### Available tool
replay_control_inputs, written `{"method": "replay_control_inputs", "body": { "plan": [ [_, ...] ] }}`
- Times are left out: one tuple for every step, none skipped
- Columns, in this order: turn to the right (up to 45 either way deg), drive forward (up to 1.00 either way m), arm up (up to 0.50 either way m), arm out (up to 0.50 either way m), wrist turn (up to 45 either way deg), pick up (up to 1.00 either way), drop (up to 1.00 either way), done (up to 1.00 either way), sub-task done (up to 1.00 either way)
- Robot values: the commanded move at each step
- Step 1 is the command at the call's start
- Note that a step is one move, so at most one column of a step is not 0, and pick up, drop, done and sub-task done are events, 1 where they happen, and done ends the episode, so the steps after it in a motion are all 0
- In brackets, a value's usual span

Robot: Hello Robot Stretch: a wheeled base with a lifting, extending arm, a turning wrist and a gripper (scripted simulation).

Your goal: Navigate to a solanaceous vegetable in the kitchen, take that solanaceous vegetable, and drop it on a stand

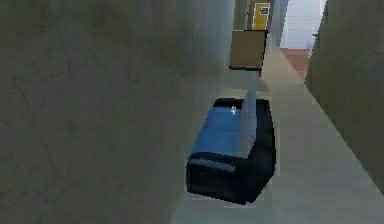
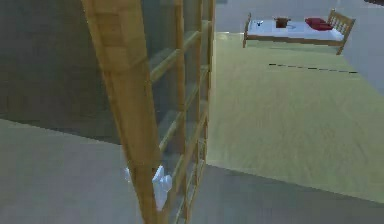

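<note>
A narrow passage runs ahead in the forward view. A dark blue sofa (image 1: pixel 232 148) stands on its floor, close in front. Beyond it a tan box-like piece of furniture (image 1: pixel 248 50) sits against the left wall. Farther on there is a yellow door (image 1: pixel 260 15). In the arm side view a wooden-framed glass door (image 2: pixel 125 80) stands close by, with a small white fitting (image 2: pixel 160 183) low on it.
A grey wall (image 1: pixel 90 110) lines the forward view's left and another wall (image 1: pixel 345 90) its right. A strip of floor passes right of the sofa toward a reddish floor (image 1: pixel 300 58). Past the glass door, a yellow floor (image 2: pixel 290 110) reaches a wooden bed (image 2: pixel 298 30) with a red pillow (image 2: pixel 318 23).
</note>
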Motion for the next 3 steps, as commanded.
{"method": "replay_control_inputs", "body": {
  "plan": [
    [0.0,0.5,0.0,0.0,0.0,0.0,0.0,0.0,0.0],
    [45.0,0.0,0.0,0.0,0.0,0.0,0.0,0.0,0.0],
    [18.0,0.0,0.0,0.0,0.0,0.0,0.0,0.0,0.0]
  ]
}}
